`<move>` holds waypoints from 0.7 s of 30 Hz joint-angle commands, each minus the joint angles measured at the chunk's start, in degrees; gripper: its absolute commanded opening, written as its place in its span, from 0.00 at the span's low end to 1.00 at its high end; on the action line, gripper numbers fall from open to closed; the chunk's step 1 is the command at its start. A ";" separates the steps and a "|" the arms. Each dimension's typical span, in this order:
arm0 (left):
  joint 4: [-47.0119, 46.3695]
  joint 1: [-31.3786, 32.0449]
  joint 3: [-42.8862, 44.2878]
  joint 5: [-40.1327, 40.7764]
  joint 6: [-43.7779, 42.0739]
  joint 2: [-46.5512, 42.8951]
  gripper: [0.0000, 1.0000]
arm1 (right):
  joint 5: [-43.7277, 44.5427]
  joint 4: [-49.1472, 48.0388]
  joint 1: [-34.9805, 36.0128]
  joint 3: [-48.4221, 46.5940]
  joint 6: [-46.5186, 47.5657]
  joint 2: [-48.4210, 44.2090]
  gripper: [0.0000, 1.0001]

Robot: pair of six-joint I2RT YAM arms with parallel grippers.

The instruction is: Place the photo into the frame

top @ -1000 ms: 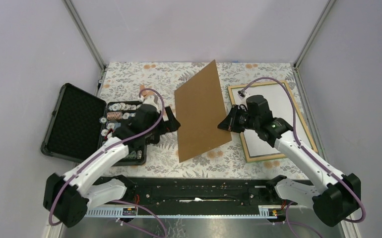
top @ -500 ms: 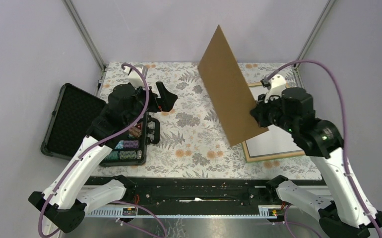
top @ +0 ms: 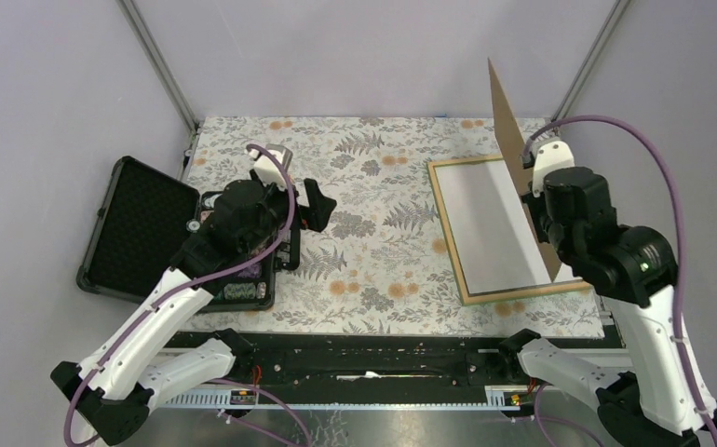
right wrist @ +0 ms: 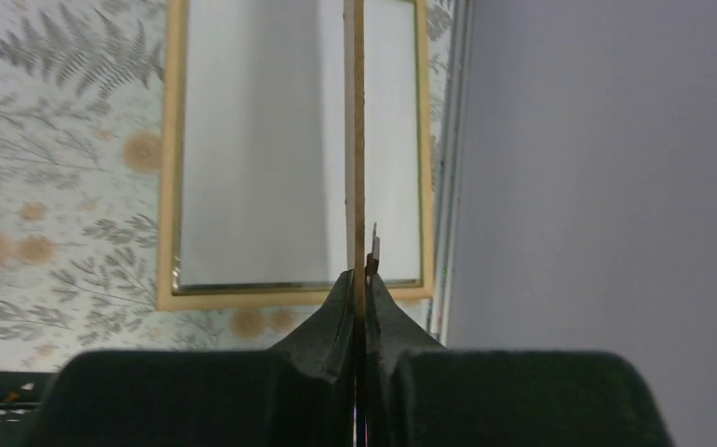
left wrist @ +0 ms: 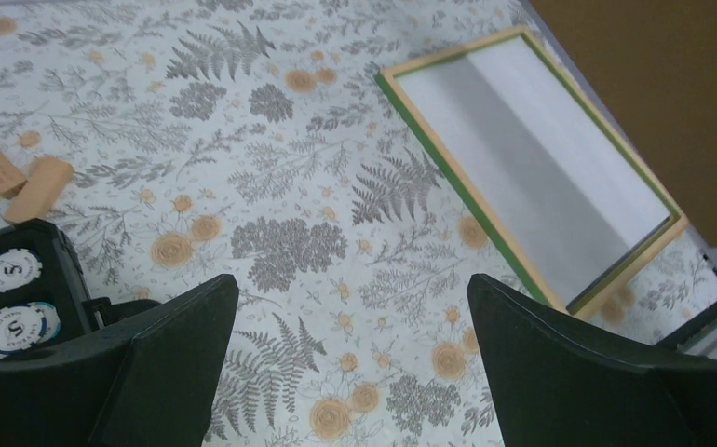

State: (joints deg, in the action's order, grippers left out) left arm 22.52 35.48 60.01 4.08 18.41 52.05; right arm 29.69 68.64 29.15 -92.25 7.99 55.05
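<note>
Photo (top: 496, 219), white side up, fills frame (top: 513, 294) at 3 o'clock; right gripper (right wrist: 359, 279) pinches upright board (left wrist: 671, 84); left gripper (left wrist: 350, 289) gapes wide.

Plain lilac walls (top: 355, 56), metal corner posts (top: 157, 60), floral tablecloth (top: 373, 270)

Floral table (top: 373, 256): frame (top: 447, 233), chip case (top: 136, 228)

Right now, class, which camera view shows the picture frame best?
The left wrist view: the whole frame lies in sight, all four sides clear. From the top, the right arm covers one long side; the right wrist view sees it split by the board's edge.
</note>
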 commanded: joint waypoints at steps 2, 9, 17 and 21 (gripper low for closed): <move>-4.71 2.72 -2.42 1.84 -2.19 -1.22 0.99 | 9.81 -4.33 0.25 1.72 6.51 3.37 0.00; -4.43 4.76 -2.70 3.75 -2.90 -2.12 0.99 | 14.50 -7.97 0.27 7.28 8.88 6.97 0.00; -4.30 5.75 -2.79 4.51 -3.28 -2.51 0.99 | 17.93 -17.47 0.29 14.26 10.20 8.35 0.00; -4.16 5.93 -2.79 5.01 -3.41 -2.48 0.99 | 19.66 -21.22 0.25 17.88 11.02 8.67 0.00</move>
State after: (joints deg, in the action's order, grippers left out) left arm 20.99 41.04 57.23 7.42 16.21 50.54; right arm 42.46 56.66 29.17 -76.09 16.95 63.88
